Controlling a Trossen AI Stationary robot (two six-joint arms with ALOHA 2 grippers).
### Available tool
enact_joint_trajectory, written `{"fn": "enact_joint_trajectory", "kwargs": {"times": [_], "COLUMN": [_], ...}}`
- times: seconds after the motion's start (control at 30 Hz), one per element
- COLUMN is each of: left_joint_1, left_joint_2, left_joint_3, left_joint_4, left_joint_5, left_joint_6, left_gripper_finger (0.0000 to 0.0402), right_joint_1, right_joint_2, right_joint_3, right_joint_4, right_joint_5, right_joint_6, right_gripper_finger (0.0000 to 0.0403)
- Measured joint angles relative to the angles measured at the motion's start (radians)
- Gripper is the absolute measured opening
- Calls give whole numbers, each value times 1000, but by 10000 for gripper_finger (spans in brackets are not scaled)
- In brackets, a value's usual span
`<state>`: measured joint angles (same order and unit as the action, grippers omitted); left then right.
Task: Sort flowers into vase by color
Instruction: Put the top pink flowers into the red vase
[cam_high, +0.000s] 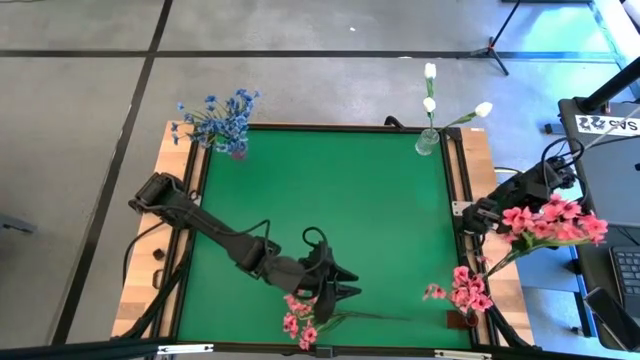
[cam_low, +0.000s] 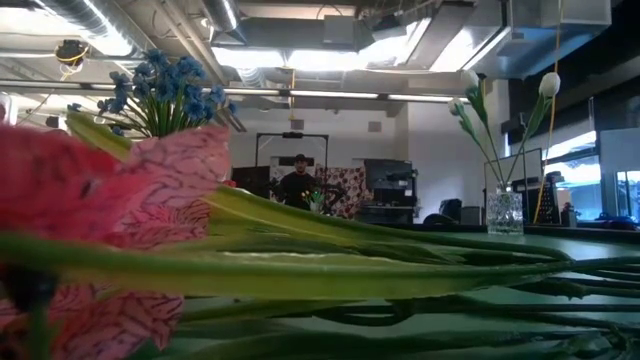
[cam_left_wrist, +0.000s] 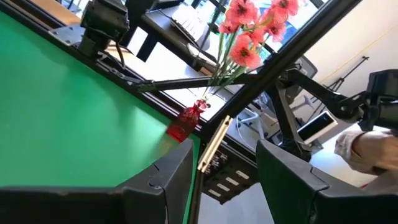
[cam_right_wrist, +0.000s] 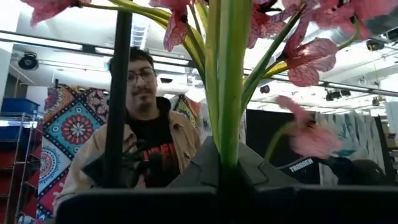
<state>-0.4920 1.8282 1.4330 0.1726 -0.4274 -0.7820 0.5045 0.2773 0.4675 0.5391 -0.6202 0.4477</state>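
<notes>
**Right gripper clamped on a pink spray, left gripper spread above another**

Right gripper (cam_right_wrist: 227, 165) is what we look at first: its fingers are pressed together on the green stems of a pink spray (cam_high: 553, 220), held out past the right edge of the green mat (cam_high: 330, 220); in the right wrist view the stems rise straight up between the fingers, with a person in a tan jacket (cam_right_wrist: 134, 149) beyond. Our left gripper (cam_high: 338, 282) sits high over the mat near its front edge, fingers apart and holding nothing; a second pink spray (cam_high: 303, 325) lies flat on the mat below it. At the front right corner we see more pink blooms in a red vase (cam_left_wrist: 185, 123); blue flowers (cam_high: 218, 120) stand at the back left corner; white buds (cam_high: 432, 100) stand in a clear glass vase (cam_high: 427, 142) at the back right.
</notes>
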Motion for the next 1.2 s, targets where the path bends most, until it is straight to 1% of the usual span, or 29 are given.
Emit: {"fn": "enact_joint_trajectory", "kwargs": {"times": [0.13,0.23,0.37,0.47,0.7,0.83,0.93,1.07,1.2], "left_joint_1": [-14,-23,-21,-16,-3,0,3,9,14], "left_joint_2": [0,0,0,0,0,0,0,0,0], "left_joint_3": [0,0,0,0,0,0,0,0,0], "left_joint_4": [0,0,0,-4,-4,-5,-5,-6,-7], "left_joint_5": [-5,-24,-33,-34,-34,-34,-33,-33,-33], "left_joint_6": [-2,-4,-14,-24,-28,-29,-30,-31,-31], "left_gripper_finger": [169,169,169,169,169,169,169,169,169], "right_joint_1": [16,58,137,220,433,535,586,626,657], "right_joint_2": [-1,3,43,88,177,186,186,186,210], "right_joint_3": [0,0,0,-6,-18,-18,-18,-18,-18], "right_joint_4": [7,2,-20,-17,-12,-24,-65,-125,-87], "right_joint_5": [-14,-5,35,60,151,219,275,342,359], "right_joint_6": [21,-17,-95,-139,-242,-356,-424,-434,-435], "right_gripper_finger": [7,7,7,7,7,7,7,7,7]}}
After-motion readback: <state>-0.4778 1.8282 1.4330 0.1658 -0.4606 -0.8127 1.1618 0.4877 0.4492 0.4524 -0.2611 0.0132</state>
